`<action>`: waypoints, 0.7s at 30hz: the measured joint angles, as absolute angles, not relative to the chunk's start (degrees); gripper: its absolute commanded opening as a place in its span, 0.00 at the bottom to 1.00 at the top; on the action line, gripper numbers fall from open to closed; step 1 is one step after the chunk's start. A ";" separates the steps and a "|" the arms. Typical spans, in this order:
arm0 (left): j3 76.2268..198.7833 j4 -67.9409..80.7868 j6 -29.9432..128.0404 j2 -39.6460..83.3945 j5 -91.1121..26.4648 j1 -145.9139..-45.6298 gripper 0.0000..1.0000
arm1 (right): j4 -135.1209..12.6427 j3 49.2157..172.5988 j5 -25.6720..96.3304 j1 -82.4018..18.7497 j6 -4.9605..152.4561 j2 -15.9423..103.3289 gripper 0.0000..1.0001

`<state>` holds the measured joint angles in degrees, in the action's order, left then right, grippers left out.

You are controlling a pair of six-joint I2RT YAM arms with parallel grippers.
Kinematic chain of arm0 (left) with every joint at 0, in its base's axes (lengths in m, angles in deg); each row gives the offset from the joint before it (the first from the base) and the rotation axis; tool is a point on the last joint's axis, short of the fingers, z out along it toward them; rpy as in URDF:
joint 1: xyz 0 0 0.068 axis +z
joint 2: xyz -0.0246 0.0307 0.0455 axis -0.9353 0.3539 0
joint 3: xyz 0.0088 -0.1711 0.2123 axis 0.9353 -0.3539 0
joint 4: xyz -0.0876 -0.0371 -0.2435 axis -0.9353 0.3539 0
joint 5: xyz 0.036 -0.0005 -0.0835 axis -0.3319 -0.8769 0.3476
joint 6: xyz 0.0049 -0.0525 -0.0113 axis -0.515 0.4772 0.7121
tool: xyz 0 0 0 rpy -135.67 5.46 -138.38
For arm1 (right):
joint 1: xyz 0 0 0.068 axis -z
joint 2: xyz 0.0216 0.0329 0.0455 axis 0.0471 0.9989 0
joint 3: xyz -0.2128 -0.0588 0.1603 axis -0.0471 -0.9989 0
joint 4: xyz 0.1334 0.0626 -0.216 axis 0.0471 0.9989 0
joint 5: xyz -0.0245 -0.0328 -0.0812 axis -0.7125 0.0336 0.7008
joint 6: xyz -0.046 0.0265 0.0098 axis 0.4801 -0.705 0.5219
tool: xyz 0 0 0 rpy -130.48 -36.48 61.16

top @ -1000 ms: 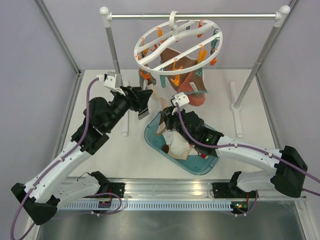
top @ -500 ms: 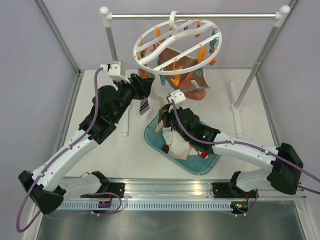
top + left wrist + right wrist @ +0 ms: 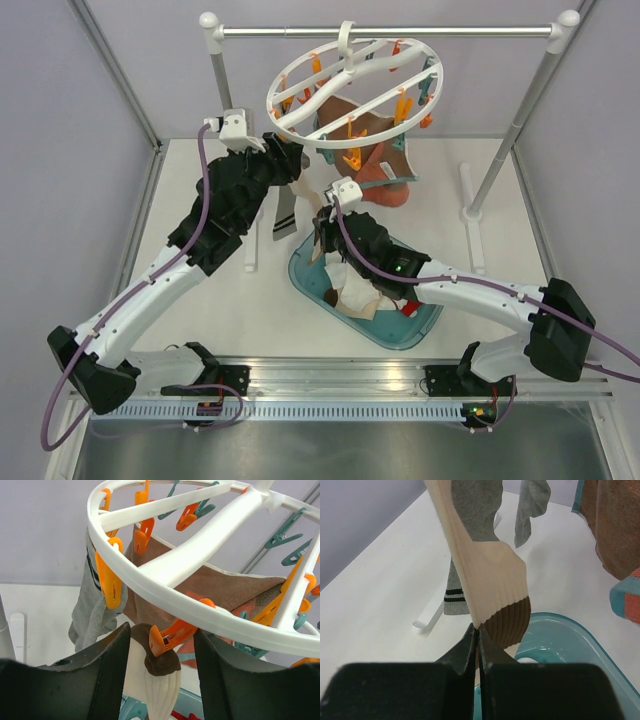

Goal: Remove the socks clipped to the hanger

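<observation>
The white ring hanger (image 3: 165, 587) hangs by its hook from the rail, seen from above as the hanger (image 3: 352, 90). One of its orange clips (image 3: 172, 632) pinches the brown toe of a beige sock (image 3: 160, 690). My left gripper (image 3: 161, 645) stands open, one finger on each side of that clip and sock top. The same beige sock (image 3: 480, 575) runs down to my right gripper (image 3: 477, 632), which is shut on its lower edge beside the brown cuff. Grey socks (image 3: 90, 610) hang from clips on the left side of the ring. One grey sock (image 3: 454, 597) has dark stripes.
A teal basin (image 3: 310, 280) with several loose socks in it sits under the right arm. A brown cloth (image 3: 225, 587) and a coral one hang inside the ring. The metal rail stand (image 3: 390, 32) with white posts and floor feet (image 3: 427, 622) surrounds the hanger.
My left arm has risen and reached toward the hanger, so its open fingers now straddle the orange clip. The right gripper has shifted slightly left, still holding the beige sock.
</observation>
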<state>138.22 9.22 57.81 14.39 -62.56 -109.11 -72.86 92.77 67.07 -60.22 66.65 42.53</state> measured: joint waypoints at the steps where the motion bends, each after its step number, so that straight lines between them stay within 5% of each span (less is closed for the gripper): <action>1: 138.33 9.26 57.63 14.54 -63.02 -109.11 0.55 | -72.73 92.86 67.05 -60.22 66.67 42.64 0.01; 13: 138.72 9.28 56.17 15.22 -65.43 -109.11 0.33 | -71.81 94.21 67.29 -60.22 66.67 43.36 0.01; 21: 138.90 9.28 55.29 15.22 -65.51 -109.11 0.02 | -71.09 94.23 67.74 -60.22 66.67 43.36 0.01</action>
<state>138.90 9.28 55.29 15.22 -65.51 -109.11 -71.09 94.23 67.74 -60.22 66.67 43.36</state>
